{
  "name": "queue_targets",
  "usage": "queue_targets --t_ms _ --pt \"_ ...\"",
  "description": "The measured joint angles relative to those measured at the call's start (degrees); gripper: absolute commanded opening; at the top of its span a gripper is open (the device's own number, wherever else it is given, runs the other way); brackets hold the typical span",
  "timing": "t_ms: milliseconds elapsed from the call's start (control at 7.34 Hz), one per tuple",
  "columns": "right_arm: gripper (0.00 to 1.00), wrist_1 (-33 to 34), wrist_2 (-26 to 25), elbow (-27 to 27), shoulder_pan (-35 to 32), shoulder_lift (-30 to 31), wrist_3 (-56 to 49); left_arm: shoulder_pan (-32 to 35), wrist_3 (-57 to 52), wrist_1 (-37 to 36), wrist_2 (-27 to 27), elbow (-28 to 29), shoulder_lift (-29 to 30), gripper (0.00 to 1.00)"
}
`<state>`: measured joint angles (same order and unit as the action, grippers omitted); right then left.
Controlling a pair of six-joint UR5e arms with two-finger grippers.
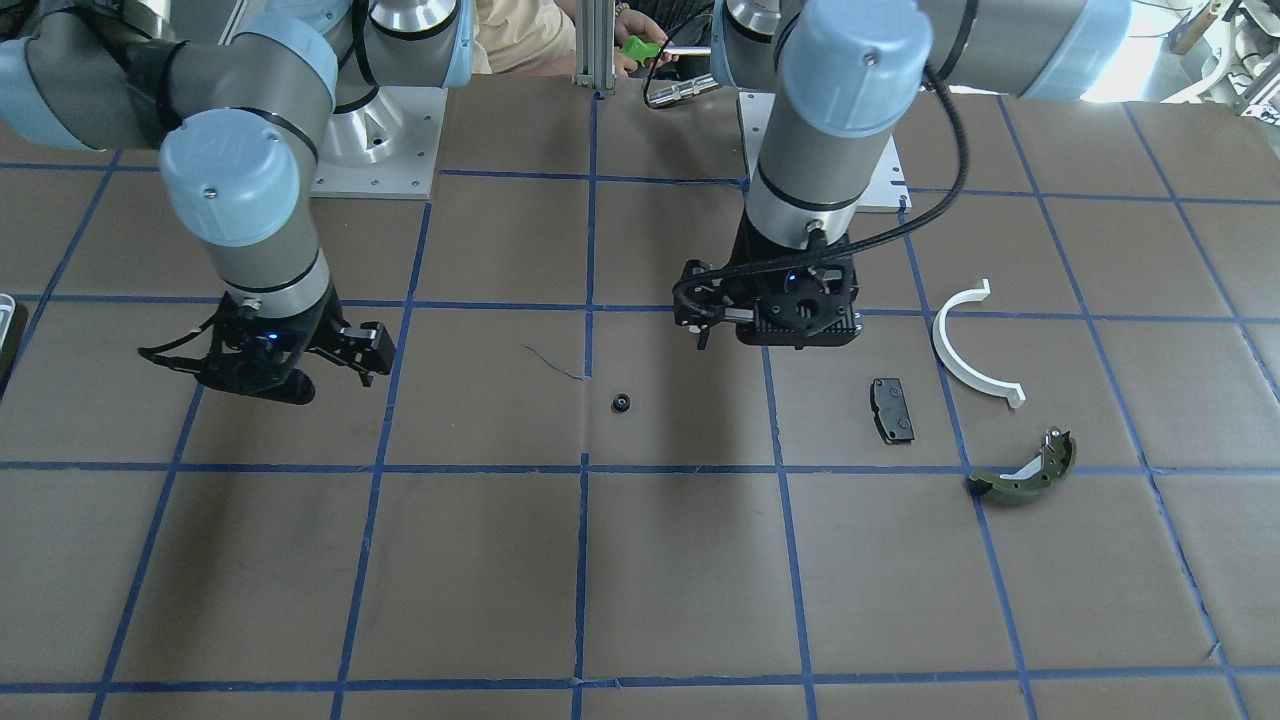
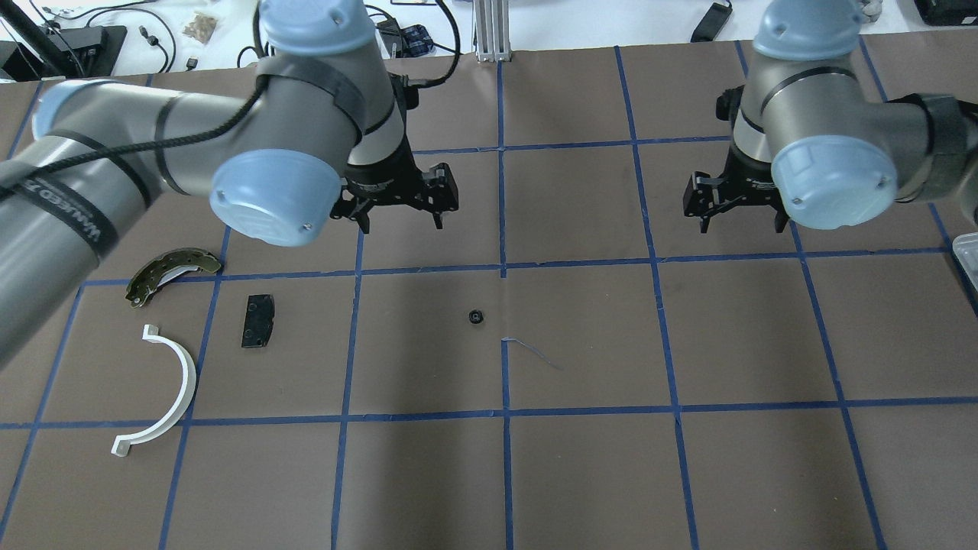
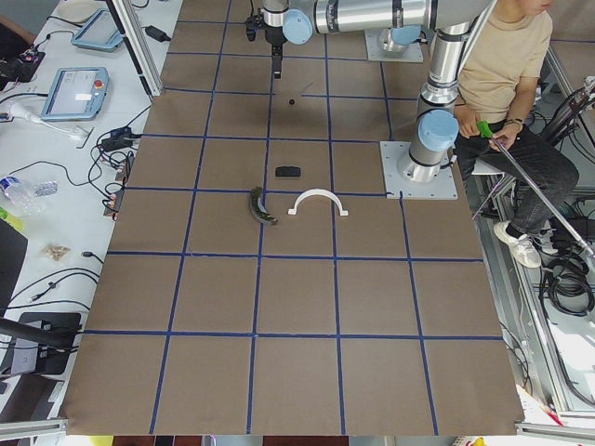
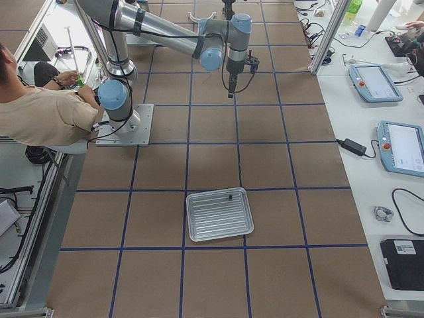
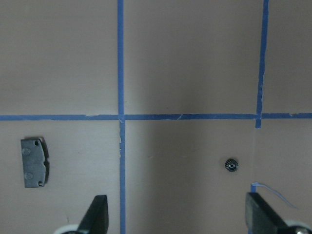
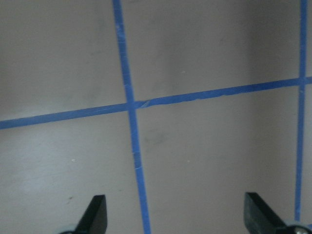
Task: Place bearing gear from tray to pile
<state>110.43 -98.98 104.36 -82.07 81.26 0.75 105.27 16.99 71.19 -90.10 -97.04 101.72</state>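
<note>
Black and small, the bearing gear (image 2: 475, 316) sits on the table (image 2: 611, 458) itself (not in the tray (image 2: 967, 258)), at five o'clock from the left gripper (image 2: 402, 225), the nearer one, jaws wide and empty; the right gripper (image 2: 741, 225), likewise wide, hangs well apart.

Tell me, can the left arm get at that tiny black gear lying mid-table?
Probably yes. The gear lies alone on bare table, and the left arm's fingers hang open above it and a little to one side, with nothing between them.
</note>
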Motion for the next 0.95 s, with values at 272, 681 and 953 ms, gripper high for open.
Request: queue_targets --t_ms 272,681,953 --pt "1.00 0.55 0.48 0.02 10.67 -0.41 -11.50 2.96 1.77 -8.22 0.10 -6.76 2.72 1.00" --pt "1.00 8.95 3.54 -0.36 24.21 -5.36 -28.06 4.72 1.93 -19.39 -0.06 -13.55 6.59 1.00" --pt "0.79 11.88 8.47 -2.08 33.20 -9.73 -37.93 5.70 2.44 -23.09 -0.34 -14.02 9.29 0.98"
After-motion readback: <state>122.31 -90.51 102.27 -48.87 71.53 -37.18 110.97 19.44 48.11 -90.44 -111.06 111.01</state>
